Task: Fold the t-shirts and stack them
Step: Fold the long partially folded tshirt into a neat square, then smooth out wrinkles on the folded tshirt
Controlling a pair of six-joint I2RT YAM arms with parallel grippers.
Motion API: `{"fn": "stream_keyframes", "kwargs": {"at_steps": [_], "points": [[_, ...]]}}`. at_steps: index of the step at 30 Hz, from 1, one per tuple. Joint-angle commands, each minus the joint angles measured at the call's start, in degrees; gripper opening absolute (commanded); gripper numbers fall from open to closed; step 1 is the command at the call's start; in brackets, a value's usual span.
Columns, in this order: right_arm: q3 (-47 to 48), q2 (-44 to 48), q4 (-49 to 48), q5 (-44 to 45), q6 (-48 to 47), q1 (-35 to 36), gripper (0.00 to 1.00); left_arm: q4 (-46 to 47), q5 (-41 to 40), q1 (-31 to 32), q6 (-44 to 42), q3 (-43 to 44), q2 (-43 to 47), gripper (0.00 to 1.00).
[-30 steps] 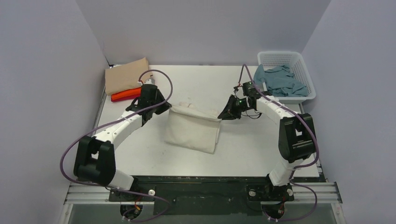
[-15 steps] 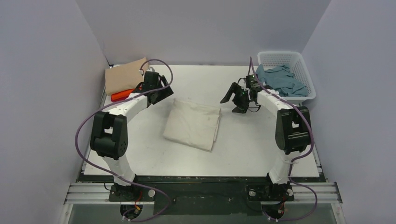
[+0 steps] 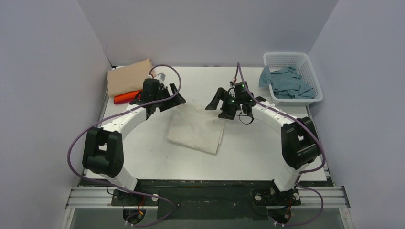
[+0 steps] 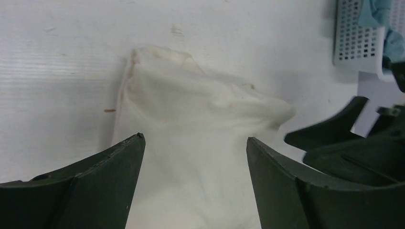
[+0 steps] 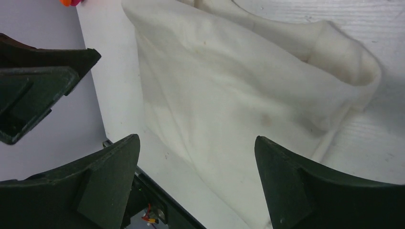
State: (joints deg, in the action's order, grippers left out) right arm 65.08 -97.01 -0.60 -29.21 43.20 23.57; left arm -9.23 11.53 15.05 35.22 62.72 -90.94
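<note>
Since half a second ago, swung the left tool (image 3: 173, 98) and right tool (image 3: 217, 104) inward over the far edge of the folded cream cloth t-shirt (image 3: 196, 131). Both spread wide, gripping nothing. Lying flat in the middle of the surface (image 3: 267, 143), nearly square, slightly skewed; long axis unclear. Well apart at far left: folded tan t-shirt (image 3: 128, 78) with an orange-red one (image 3: 128, 97) at its near edge. Far right: grey-blue t-shirt (image 3: 286, 83) in a white plastic lattice basket (image 3: 291, 56).

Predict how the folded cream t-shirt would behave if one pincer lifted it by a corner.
Probably floppy: the cream t-shirt lies in soft rumpled folds. Lifted by one corner, its layers would likely droop and unfold. Pushed, it would probably bunch rather than slide whole.
</note>
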Motion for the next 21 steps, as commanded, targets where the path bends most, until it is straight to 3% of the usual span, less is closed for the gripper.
{"fn": "stream_keyframes", "kwargs": {"at_steps": [1,12,16,21], "points": [[2.33,-5.82,-13.46,-3.39,7.06,-0.39,0.84,9.47,14.15,1.09,-1.93,5.06,-5.59,0.88],[9.19,-20.55,-9.69,-0.34,5.65,-5.32,0.83,-0.68,9.16,0.52,-2.54,19.68,-29.77,0.88],[8.77,-24.84,-7.44,-0.71,4.85,-6.75,0.82,-0.84,6.96,-0.09,0.74,16.23,-31.00,0.88],[10.88,-25.17,-2.61,-0.38,1.94,-7.57,0.81,0.58,1.12,0.27,4.45,5.68,-23.64,0.88]]}}
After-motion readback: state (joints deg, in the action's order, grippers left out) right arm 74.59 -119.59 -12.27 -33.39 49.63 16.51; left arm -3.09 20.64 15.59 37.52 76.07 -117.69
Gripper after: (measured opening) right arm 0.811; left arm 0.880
